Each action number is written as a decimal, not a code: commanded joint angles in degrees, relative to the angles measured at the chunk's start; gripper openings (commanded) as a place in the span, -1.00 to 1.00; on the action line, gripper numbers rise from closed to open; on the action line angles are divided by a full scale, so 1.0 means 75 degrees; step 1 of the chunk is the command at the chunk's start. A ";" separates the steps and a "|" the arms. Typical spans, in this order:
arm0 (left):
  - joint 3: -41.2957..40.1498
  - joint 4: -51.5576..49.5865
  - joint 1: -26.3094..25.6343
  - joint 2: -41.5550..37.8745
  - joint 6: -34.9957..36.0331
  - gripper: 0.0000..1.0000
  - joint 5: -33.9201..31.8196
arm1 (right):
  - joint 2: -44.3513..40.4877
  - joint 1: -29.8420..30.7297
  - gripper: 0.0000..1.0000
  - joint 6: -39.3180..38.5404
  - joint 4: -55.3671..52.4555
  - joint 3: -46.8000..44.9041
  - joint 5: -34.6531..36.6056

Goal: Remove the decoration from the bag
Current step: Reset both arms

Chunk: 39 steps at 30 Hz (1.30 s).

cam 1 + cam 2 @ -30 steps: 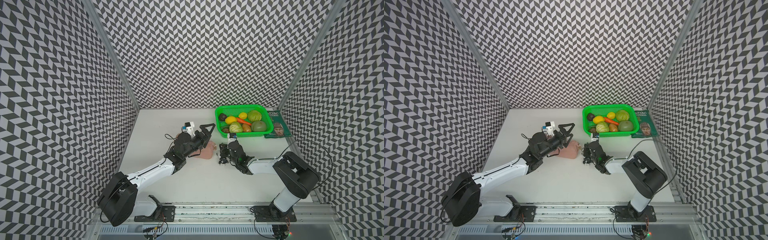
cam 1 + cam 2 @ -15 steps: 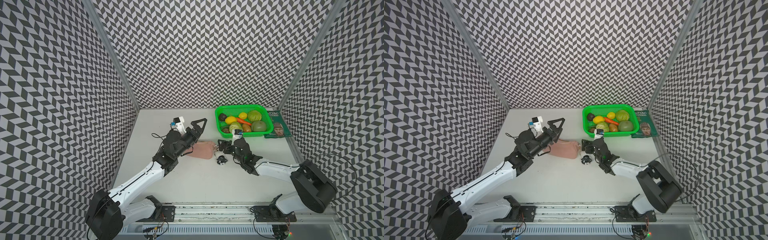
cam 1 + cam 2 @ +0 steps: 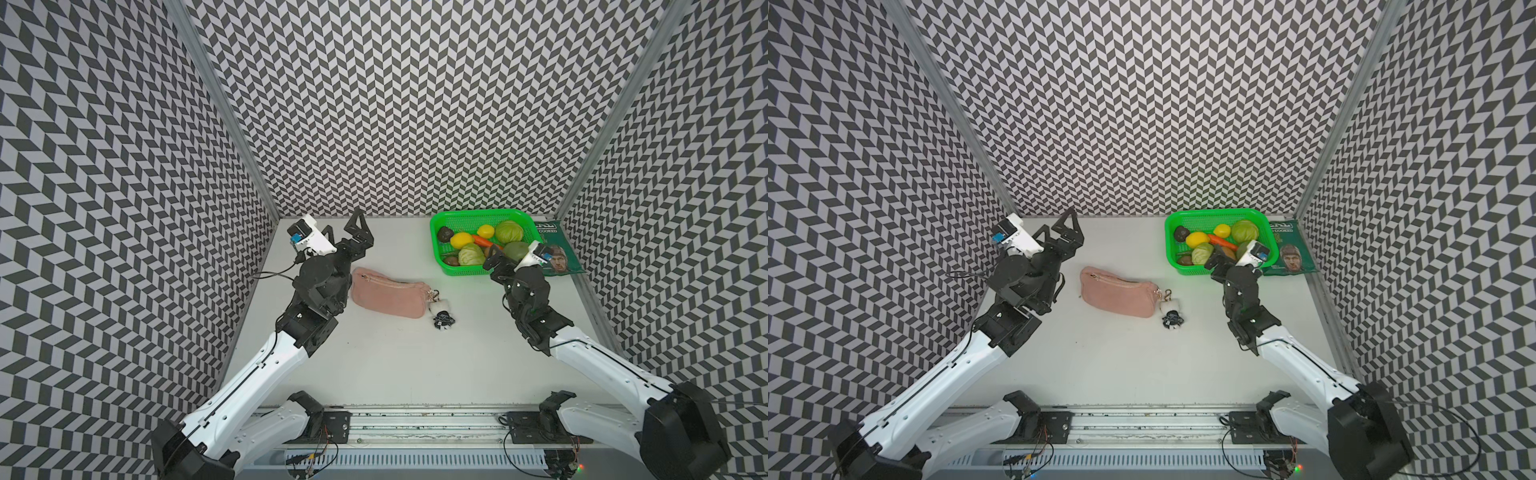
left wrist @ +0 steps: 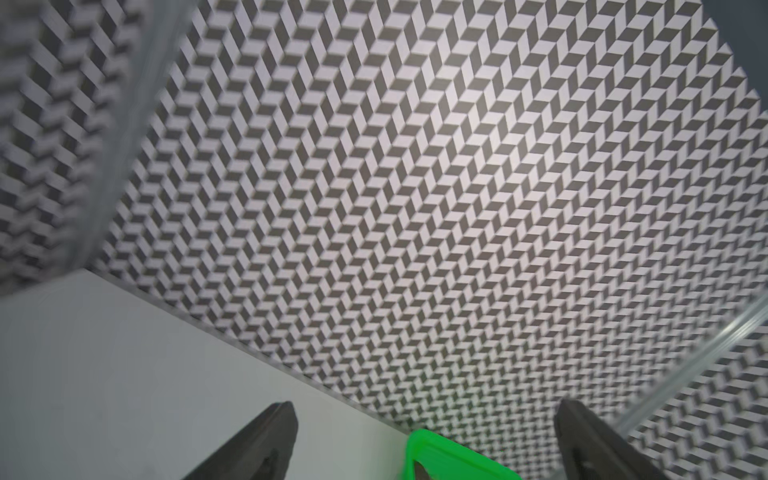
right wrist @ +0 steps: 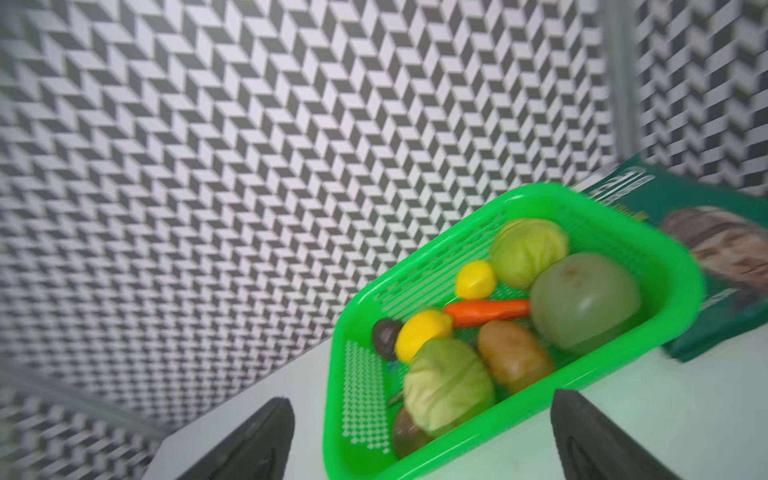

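The pink bag (image 3: 388,293) (image 3: 1117,291) lies flat in the middle of the table. The decoration (image 3: 441,313) (image 3: 1171,313), a white fluffy charm with a black-and-white part, lies on the table at the bag's right end. Its clasp touches the bag's rose-gold hardware; I cannot tell if it is hooked on. My left gripper (image 3: 343,227) (image 3: 1057,226) (image 4: 426,405) is raised left of and behind the bag, open and empty. My right gripper (image 3: 505,257) (image 3: 1227,255) (image 5: 420,397) hangs open and empty at the basket's front edge, well right of the decoration.
A green basket (image 3: 473,214) (image 3: 1212,211) (image 5: 540,191) (image 4: 457,453) of toy vegetables stands at the back right. A green packet (image 3: 559,253) (image 3: 1291,253) (image 5: 706,216) lies beside it against the right wall. Patterned walls close in three sides.
The right gripper opened, left the decoration on the table and drew back right toward the basket. The left arm lifted off the bag and moved back left, uncovering it.
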 commanded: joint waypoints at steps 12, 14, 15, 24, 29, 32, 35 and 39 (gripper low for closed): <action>-0.3216 0.2806 0.3797 0.0676 0.2333 1.00 0.0666 | 0.1975 -0.1732 0.99 -0.2954 0.2780 -0.1196 0.1256; -0.3678 0.3632 0.3850 0.1056 0.2828 1.00 0.0806 | 0.2154 -0.1774 0.99 -0.3209 0.3692 -0.1577 0.1030; -0.3849 0.3854 0.3925 0.1221 0.2944 1.00 0.0928 | 0.2248 -0.1803 0.99 -0.3312 0.4084 -0.1774 0.0879; -0.4777 0.5593 0.4975 0.2107 0.3075 1.00 0.2945 | 0.2816 -0.2181 0.99 -0.4047 0.6246 -0.2604 -0.1404; -0.4400 0.5219 0.5240 0.2374 0.3081 1.00 0.3681 | 0.3172 -0.2330 1.00 -0.4040 0.7505 -0.3093 -0.1870; -0.4335 0.4861 0.5243 0.2316 0.2984 0.99 0.3989 | 0.3287 -0.2480 1.00 -0.3965 0.7214 -0.2885 -0.2137; -0.5000 0.5764 0.5101 0.2173 0.2852 0.98 0.4703 | 0.3284 -0.2475 1.00 -0.3988 0.7517 -0.2903 -0.2155; -0.5374 0.6854 0.4931 0.2915 0.3110 0.98 0.5055 | 0.3135 -0.2480 0.99 -0.3935 0.6888 -0.2765 -0.2141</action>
